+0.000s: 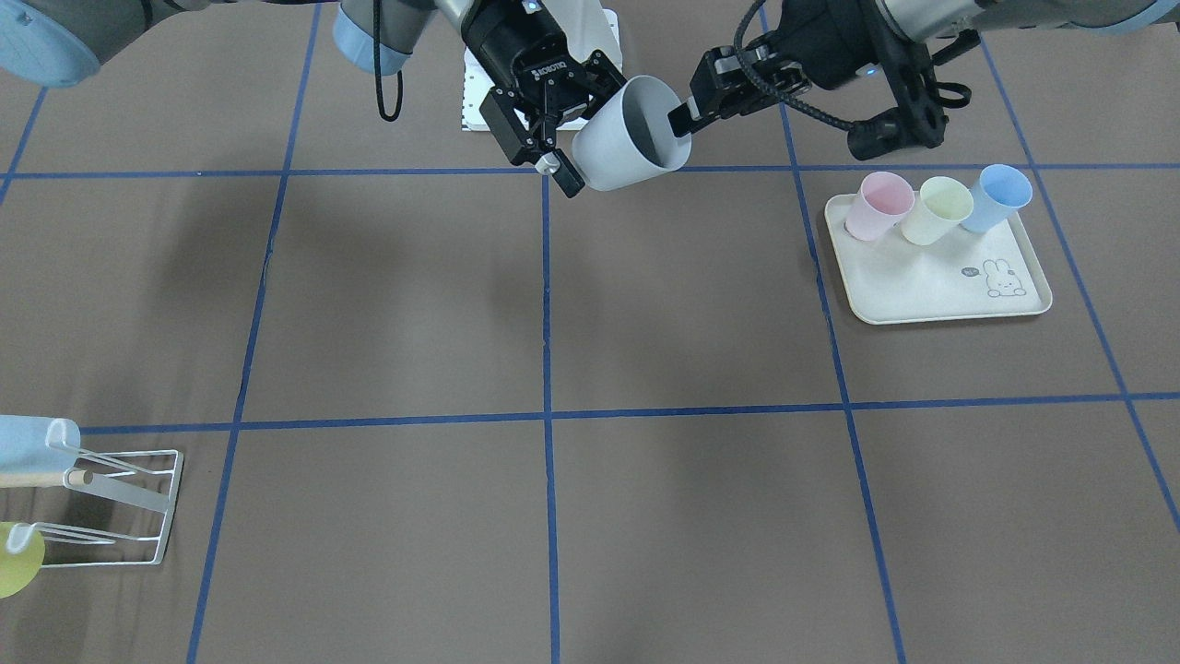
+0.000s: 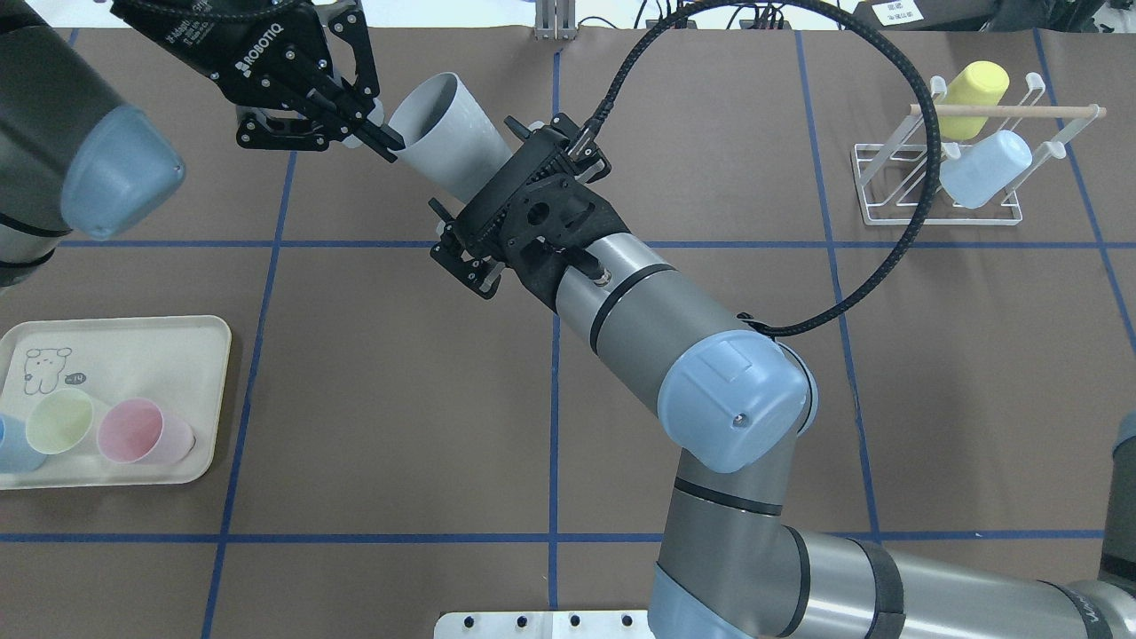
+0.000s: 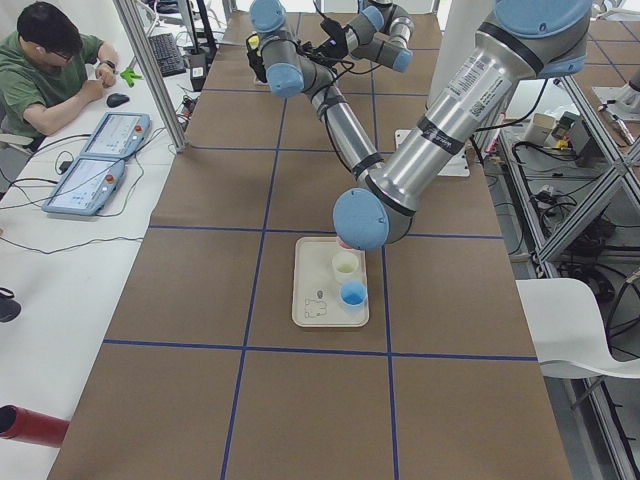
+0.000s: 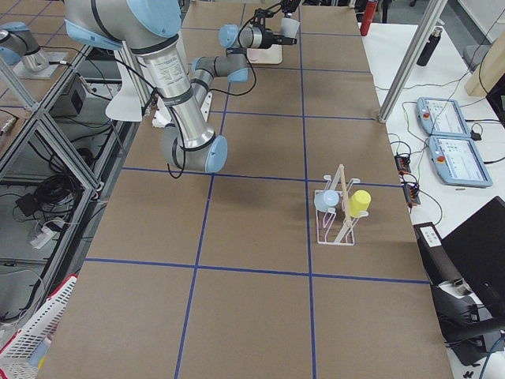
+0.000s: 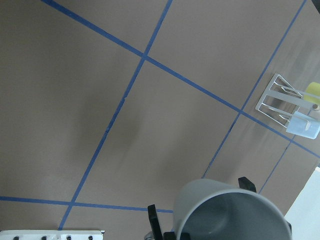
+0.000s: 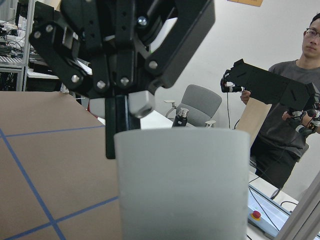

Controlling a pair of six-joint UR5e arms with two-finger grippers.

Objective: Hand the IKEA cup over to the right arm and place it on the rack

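The grey IKEA cup (image 1: 613, 138) hangs tilted in the air between both grippers, also in the overhead view (image 2: 444, 133). My left gripper (image 1: 684, 118) (image 2: 383, 138) is shut on its rim, one finger inside the mouth. My right gripper (image 1: 558, 138) (image 2: 484, 182), on the arm with the thick braided cable, is open, its fingers spread either side of the cup's base end. The right wrist view shows the cup (image 6: 180, 185) close up. The white wire rack (image 2: 936, 204) (image 1: 138, 498) stands far on my right, holding a yellow and a pale blue cup.
A cream bunny tray (image 1: 931, 286) (image 2: 133, 355) on my left holds pink, yellow-green and blue cups. A white base plate (image 1: 475, 101) lies at the near edge of the table. A seated operator (image 3: 50, 70) is at the side table, and another stands behind (image 6: 295, 90).
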